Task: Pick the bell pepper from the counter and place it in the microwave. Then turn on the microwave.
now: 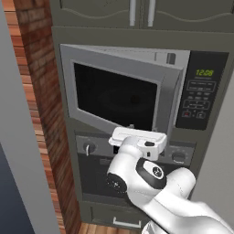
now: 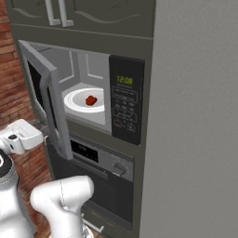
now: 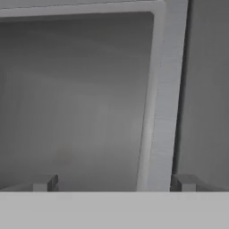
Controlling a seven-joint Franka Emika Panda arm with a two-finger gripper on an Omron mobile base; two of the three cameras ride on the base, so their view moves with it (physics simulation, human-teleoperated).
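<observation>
One bell pepper (image 2: 91, 100) lies on the one white plate (image 2: 74, 101) inside the microwave (image 2: 88, 69), left of its keypad panel (image 2: 125, 104). The microwave door (image 1: 121, 91) stands partly open. One gripper (image 3: 114, 182), fingers spread wide and empty, sits close against the door's edge.

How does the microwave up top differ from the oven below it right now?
The built-in silver-grey microwave stands with its dark-glass door swung partly open; the dark knobbed oven beneath is shut. The microwave has a black keypad with green digits; the oven has round knobs. The microwave holds a small red bell pepper on its white plate. Both sit in one grey cabinet column.
</observation>
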